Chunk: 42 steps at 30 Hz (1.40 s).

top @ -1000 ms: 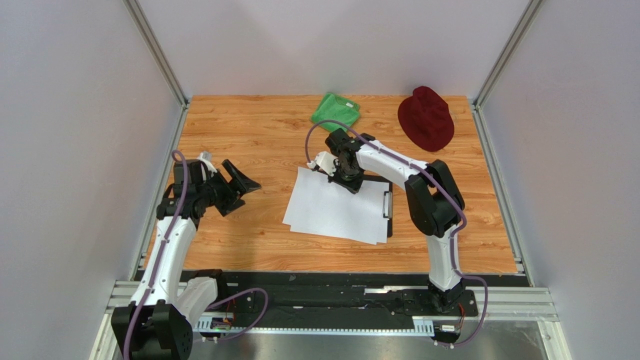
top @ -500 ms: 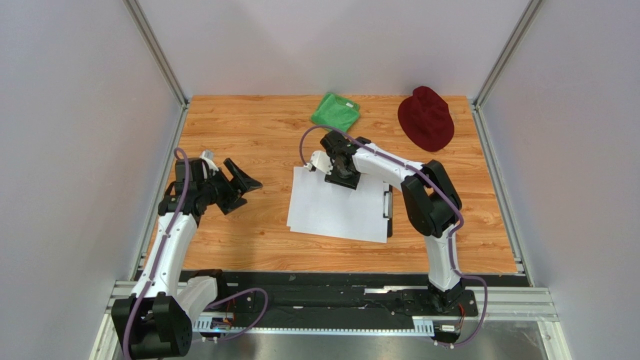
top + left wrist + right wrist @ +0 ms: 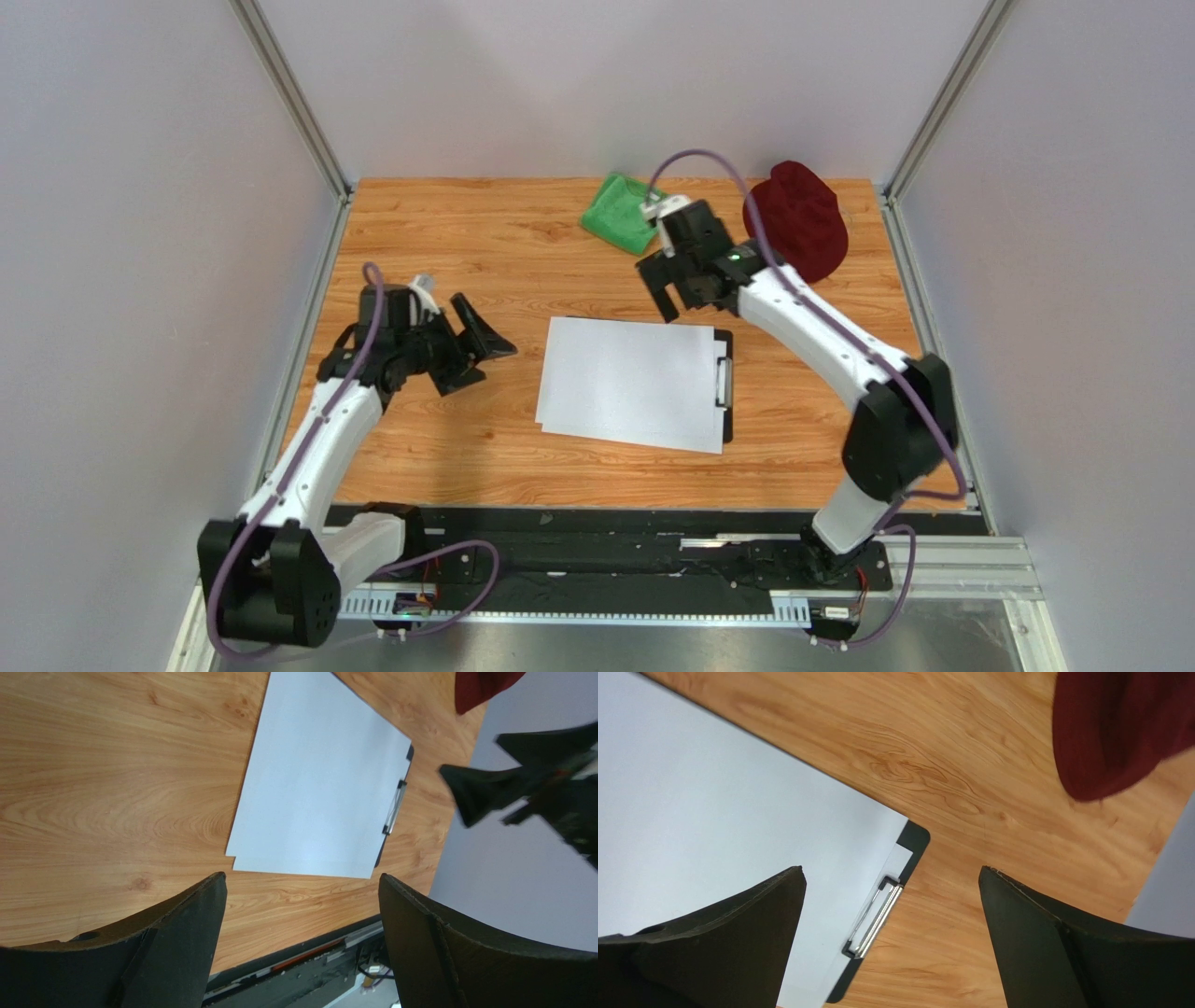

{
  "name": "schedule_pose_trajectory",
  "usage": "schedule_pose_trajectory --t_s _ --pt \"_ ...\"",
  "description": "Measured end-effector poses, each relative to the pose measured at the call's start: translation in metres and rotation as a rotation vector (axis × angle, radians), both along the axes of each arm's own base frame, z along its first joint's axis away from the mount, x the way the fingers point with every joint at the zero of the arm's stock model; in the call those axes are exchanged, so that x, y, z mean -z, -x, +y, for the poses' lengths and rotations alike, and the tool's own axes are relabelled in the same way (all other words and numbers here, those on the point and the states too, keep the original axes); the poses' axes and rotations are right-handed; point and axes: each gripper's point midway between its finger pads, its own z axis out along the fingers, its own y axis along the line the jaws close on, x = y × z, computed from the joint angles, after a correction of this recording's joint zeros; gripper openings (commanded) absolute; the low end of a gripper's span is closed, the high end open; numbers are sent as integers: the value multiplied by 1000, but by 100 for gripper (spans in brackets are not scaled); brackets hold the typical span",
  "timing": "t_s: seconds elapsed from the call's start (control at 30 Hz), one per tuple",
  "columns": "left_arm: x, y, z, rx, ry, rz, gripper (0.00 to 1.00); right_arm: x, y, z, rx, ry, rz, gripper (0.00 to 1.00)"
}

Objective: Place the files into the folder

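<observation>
From above, the right gripper (image 3: 676,290) has come up off the middle of the files' far edge. It now hangs in the upper middle of the frame, by the green cloth (image 3: 624,210) and the dark red hat (image 3: 800,217). It is open wide and holds nothing. The white sheets lie in a neat pile on the folder (image 3: 727,420), mid-frame, and are straighter than a second ago. Only the folder's black right edge and silver clip (image 3: 724,378) show. The left gripper (image 3: 480,343) has moved a bit closer. It is also wide open and empty.

In the left wrist view, the pile sits top middle, well apart from the two dark fingers (image 3: 175,952).

In the right wrist view, the sheets fill the left side and the clip lies across their edge. The files look put in, so the job seems nearly done.
</observation>
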Motion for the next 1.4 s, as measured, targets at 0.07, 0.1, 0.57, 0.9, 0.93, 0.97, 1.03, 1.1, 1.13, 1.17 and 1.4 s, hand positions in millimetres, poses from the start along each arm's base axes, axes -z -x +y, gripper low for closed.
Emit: schedule_pose_trajectory --t_s 0.07,0.1,0.57,0.9,0.93,0.97,1.03,1.1,1.13,1.17,1.4 --pt "8 -3 -20 67 -22 46 85 -20 4 -24 160 -131 -33 100" --pt "11 -5 -30 101 -32 62 83 -23 5 -38 253 -208 -41 100" --pt "66 -72 -179 420 -302 136 78 100 63 -80 640 -430 255 64" --pt "122 -62 -205 476 -398 236 74 135 65 -72 646 -450 325 50" --pt "122 -62 -205 474 -396 237 74 137 66 -72 648 -446 331 46" --pt "122 -62 -206 472 -394 236 74 139 66 -72 645 -442 336 44" --pt "123 -63 -207 465 -387 231 74 140 66 -71 642 -441 336 36" --pt "124 -62 -207 460 -380 235 74 141 65 -71 638 -440 337 34" --pt "125 -62 -207 457 -377 236 74 140 65 -71 636 -442 334 34" --pt "125 -62 -208 455 -374 235 74 140 64 -71 636 -442 333 34" --pt "124 -62 -208 436 -358 230 74 142 65 -69 622 -417 322 50"
